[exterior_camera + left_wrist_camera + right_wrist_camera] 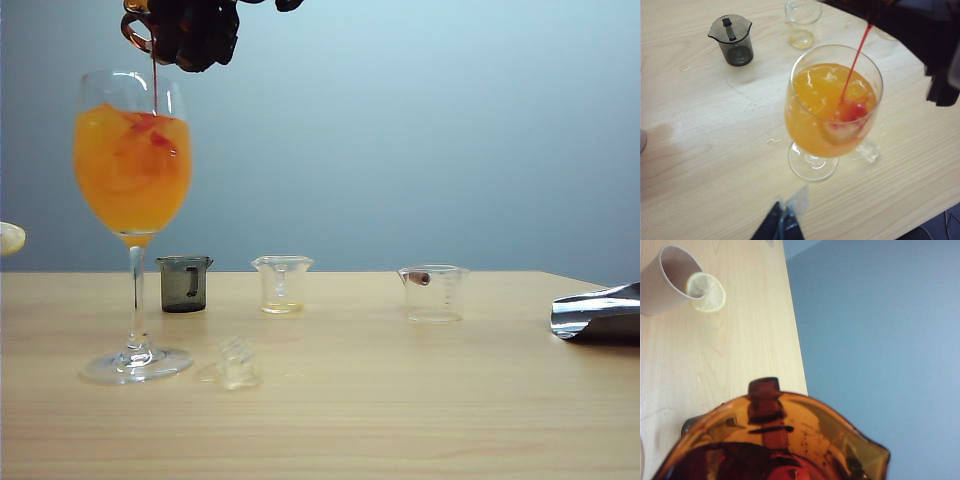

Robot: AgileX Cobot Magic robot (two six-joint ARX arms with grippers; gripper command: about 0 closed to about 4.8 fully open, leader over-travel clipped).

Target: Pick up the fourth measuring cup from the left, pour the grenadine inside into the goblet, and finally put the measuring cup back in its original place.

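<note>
Right gripper [190, 35] holds the red-brown cup [775, 445] tilted above the goblet [133, 170], a thin grenadine [856, 62] stream falling into the orange juice [827, 107]. Left gripper [782, 225] hovers well above the table, can't tell if open or closed

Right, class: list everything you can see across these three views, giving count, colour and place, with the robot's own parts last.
goblet: one, clear, orange drink inside, table's left.
grenadine: thin red stream falling into the goblet.
fourth measuring cup: one, red-brown, tilted above the goblet.
grey measuring cup: one, smoky, behind the goblet.
clear measuring cups: two standing in the row.
ice: one clear piece near the goblet's foot.
paper cup: one, pale, lemon slice at its mouth.
right gripper: black, holding the cup.
left gripper: dark, hovering near the goblet.
</note>
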